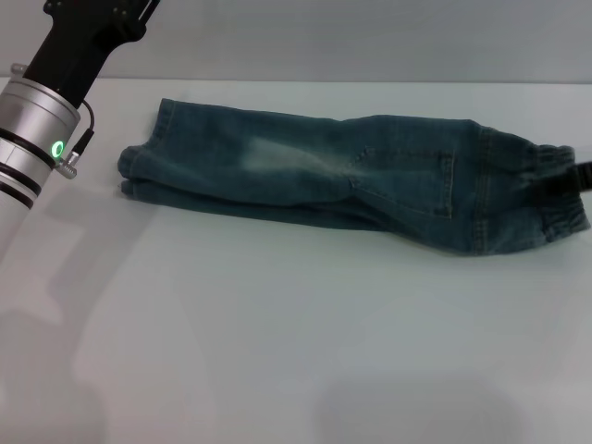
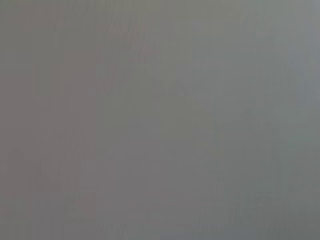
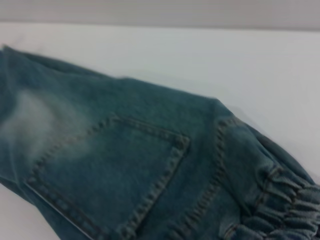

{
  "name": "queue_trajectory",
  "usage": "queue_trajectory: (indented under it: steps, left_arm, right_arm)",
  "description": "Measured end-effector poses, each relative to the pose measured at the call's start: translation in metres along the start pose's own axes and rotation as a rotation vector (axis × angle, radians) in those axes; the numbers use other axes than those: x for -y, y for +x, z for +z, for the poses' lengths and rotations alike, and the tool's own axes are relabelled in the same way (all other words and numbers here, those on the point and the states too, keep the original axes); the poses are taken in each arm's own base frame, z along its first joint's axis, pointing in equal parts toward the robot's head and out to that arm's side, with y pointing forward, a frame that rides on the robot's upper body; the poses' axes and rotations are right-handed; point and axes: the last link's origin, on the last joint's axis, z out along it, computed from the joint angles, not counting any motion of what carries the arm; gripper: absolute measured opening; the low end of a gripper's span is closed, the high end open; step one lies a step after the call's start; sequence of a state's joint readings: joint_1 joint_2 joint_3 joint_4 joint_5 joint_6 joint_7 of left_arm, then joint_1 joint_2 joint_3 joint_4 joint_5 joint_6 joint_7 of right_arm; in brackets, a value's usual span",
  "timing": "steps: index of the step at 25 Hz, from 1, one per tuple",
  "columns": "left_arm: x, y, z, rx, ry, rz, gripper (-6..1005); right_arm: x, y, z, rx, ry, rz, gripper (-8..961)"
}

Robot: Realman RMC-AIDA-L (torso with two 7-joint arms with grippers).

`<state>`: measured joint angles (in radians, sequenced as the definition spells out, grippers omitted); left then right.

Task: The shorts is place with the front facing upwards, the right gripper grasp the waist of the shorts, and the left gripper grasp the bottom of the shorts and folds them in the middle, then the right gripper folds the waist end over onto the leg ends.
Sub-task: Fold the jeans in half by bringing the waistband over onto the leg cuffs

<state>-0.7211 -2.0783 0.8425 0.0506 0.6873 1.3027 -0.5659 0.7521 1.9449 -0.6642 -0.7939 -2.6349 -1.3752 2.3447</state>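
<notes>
**Denim shorts folded lengthwise, second fold not yet made**

Blue denim shorts (image 1: 370, 180) lay across the far half of a white table (image 1: 277, 351), whose near half held nothing but faint shadows. The garment appeared already doubled along its length, one leg stacked on the other, forming a long narrow band running from the table's left side to its right edge. A pale faded patch and a stitched pocket faced upward.

The leg ends (image 1: 134, 171) pointed toward the left side of the table, flat and bunched slightly. The waist of the shorts (image 1: 546, 199), a puckered elastic band, lay at the right edge. A dark shape at that edge, probably the right gripper (image 1: 581, 178), hovered just above the waistband; whether its fingers were spread or closed could not be told. Its wrist camera looked closely at the pocket and gathered waistband (image 3: 270, 200).

The left arm's silver, green-lit wrist (image 1: 42, 129) rose at the far left corner, apart from the hems; the left gripper itself was out of sight.

Judging by this layout, the first fold looked finished, and carrying the waist over onto the leg ends remained.
</notes>
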Motion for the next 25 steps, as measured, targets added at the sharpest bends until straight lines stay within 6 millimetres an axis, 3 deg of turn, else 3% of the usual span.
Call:
queue_trajectory:
  steps: [7,18,22,25]
  left_arm:
    - [0.001,0.000,-0.001,-0.002,0.006,-0.001,716]
    - [0.004,-0.001,-0.004,0.011,0.010,0.008,715]
    - [0.003,-0.005,-0.007,0.036,-0.005,0.048,715]
    - [-0.001,-0.012,-0.011,0.071,-0.034,0.097,715]
  right_arm:
    - [-0.007,-0.002,0.005,-0.011,-0.014,-0.018,449]
    - [-0.012,0.000,0.016,0.001,-0.015,-0.040,215]
    - [-0.014,-0.005,0.009,0.012,-0.036,-0.045,143]
    - [-0.021,-0.019,-0.010,0.008,-0.067,-0.065,115]
